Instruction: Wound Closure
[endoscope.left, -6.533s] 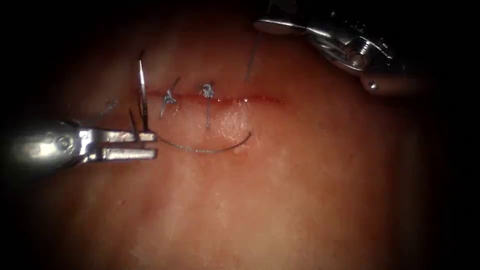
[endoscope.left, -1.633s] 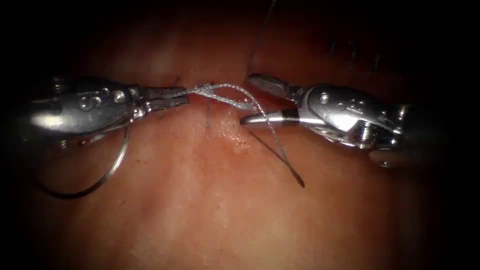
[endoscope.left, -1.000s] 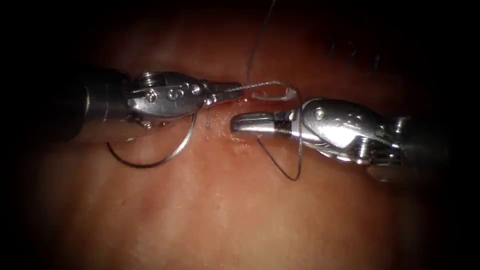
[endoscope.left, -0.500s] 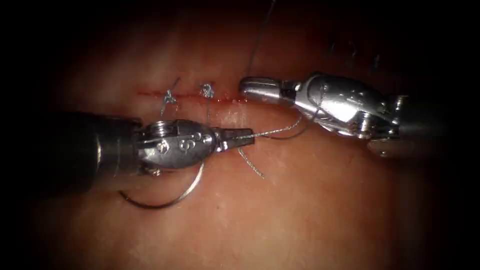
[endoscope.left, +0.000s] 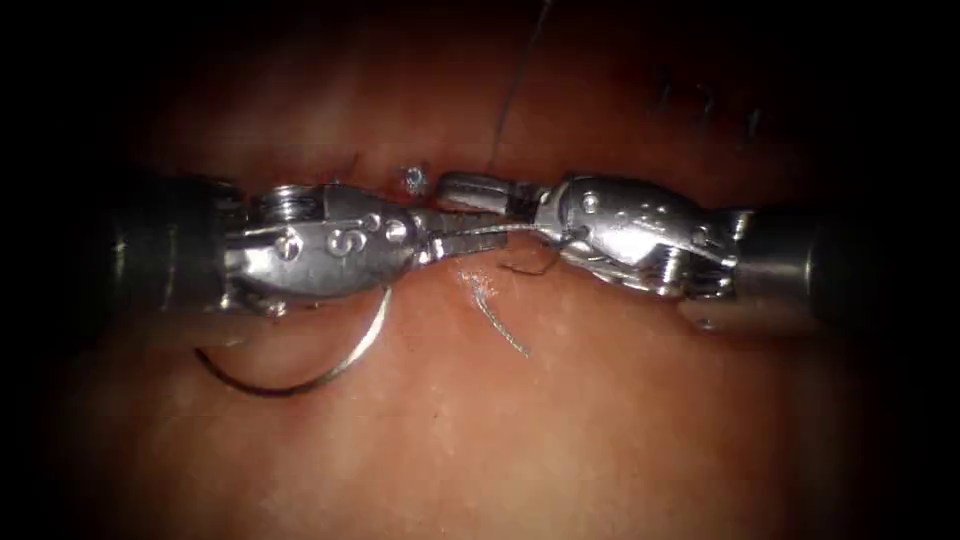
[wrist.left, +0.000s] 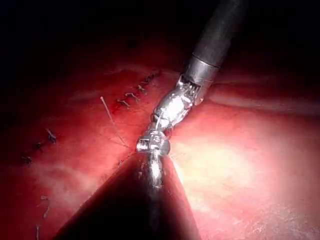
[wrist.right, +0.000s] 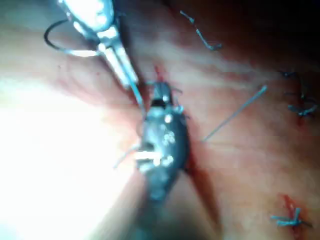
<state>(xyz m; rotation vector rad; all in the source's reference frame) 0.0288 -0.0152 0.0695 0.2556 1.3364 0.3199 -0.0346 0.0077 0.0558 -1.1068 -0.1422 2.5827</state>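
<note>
**Both tools meet over the cut, jaws parted on the left**

Where the endoscope view is taken first, the left tool (endoscope.left: 462, 232) is seen with its jaws parted and the thread (endoscope.left: 505, 228) running across them, tip to tip with the right tool (endoscope.left: 470, 188) above the cut (endoscope.left: 440, 200) in the tissue (endoscope.left: 560, 420). Whether the right tool's jaws are spread cannot be told. The needle (endoscope.left: 318, 370) is seen out of the tissue, curving below the left tool's wrist, held by neither tool. A knot (endoscope.left: 413, 179) sits on the cut, and a loose thread end (endoscope.left: 500, 325) lies below it.

From the left wrist view, the right tool (wrist.left: 150, 145) is seen meeting the left tool's tip on the tissue (wrist.left: 240, 165), beside a row of stitches (wrist.left: 135, 95).

From the right wrist view, the left tool (wrist.right: 131, 82) is seen with jaws parted, the needle (wrist.right: 62, 47) curving behind it, free of the tissue (wrist.right: 60, 150).
</note>
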